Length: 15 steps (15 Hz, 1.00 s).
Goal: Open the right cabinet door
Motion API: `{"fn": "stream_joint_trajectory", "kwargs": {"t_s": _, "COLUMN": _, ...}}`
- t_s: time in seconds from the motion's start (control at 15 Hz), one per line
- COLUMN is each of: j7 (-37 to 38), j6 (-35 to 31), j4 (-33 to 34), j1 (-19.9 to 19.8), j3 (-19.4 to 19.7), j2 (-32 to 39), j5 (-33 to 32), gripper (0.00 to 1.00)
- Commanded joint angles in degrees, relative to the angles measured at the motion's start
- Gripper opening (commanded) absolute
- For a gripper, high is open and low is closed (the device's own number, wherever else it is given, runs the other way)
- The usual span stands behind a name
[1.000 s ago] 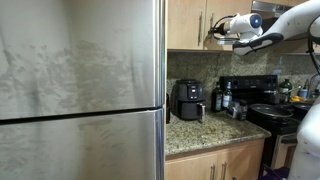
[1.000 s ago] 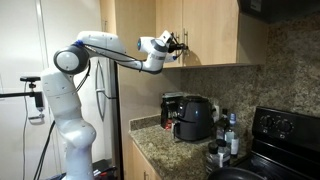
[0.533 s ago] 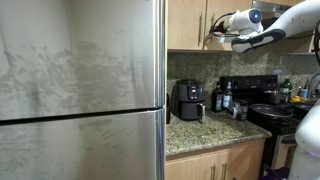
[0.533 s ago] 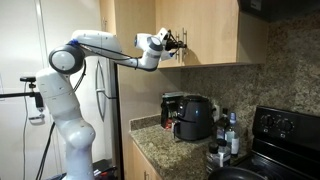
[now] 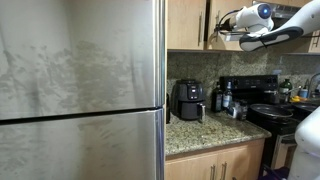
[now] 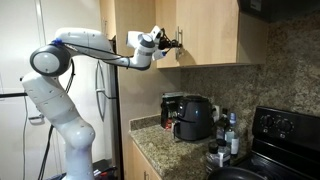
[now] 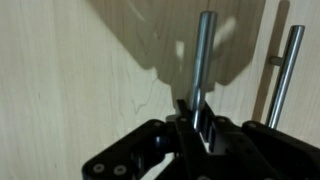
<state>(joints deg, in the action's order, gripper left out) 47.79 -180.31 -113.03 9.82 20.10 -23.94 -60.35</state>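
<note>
Kitchen; wrist view shows jaws clamped on the handle of the right cabinet door.

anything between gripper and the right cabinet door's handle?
Nothing. In the wrist view the gripper is shut on the handle of the right cabinet door, with no gap and no object between them.
</note>
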Motion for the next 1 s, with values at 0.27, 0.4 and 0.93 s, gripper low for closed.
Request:
{"fn": "stream_joint_trajectory", "kwargs": {"t_s": 0.27, "j7": 0.2, "j6": 12.7, "j4": -3.6, "j1": 0.0, "j3": -3.8, "j2": -7.4, "j5": -0.2, "gripper": 0.01}}
{"fn": "stream_joint_trajectory", "kwargs": {"t_s": 0.4, "j7": 0.1, "j6": 13.0, "j4": -4.4, "j1": 0.0, "j3": -3.8, "j2": -8.5, "j5": -0.2, "gripper": 0.01}}
{"fn": "stream_joint_trajectory", "kwargs": {"t_s": 0.93, "j7": 13.3, "j6": -3.4, "j4": -0.5, "j1": -12.5, "j3": -0.1, "j2": -0.6, "j5": -13.7, "gripper": 0.00}}
